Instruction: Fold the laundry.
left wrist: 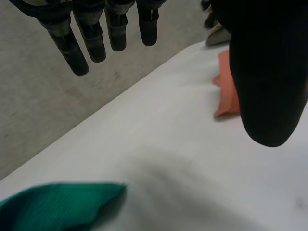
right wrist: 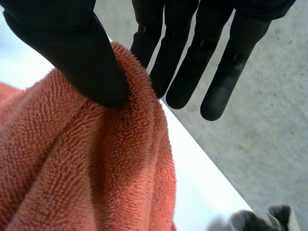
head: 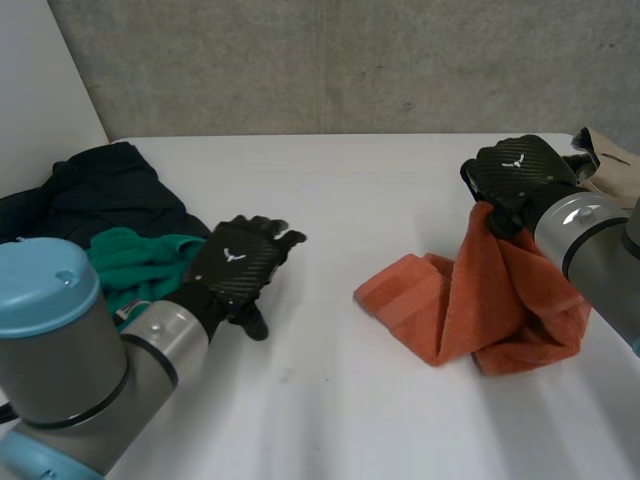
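Observation:
An orange towel [head: 480, 300] lies crumpled at the right of the white table [head: 330, 200], with one part pulled up off it. My right hand [head: 515, 172] pinches that raised part: in the right wrist view the thumb [right wrist: 72, 53] presses the towel [right wrist: 82, 173] against the fingers [right wrist: 192, 62]. My left hand [head: 238, 265] hovers over the table left of centre, fingers [left wrist: 91, 38] straight and holding nothing. A green cloth [head: 140, 265] lies just beside it, its edge [left wrist: 53, 207] under the palm in the left wrist view, where the orange towel [left wrist: 226, 91] shows past the thumb [left wrist: 269, 72].
A dark garment [head: 100, 195] is heaped at the table's left, behind the green cloth. A beige cloth [head: 610, 165] lies at the far right edge, also beyond the fingertips [right wrist: 260, 219] in the right wrist view. A grey wall [head: 350, 60] stands behind the table.

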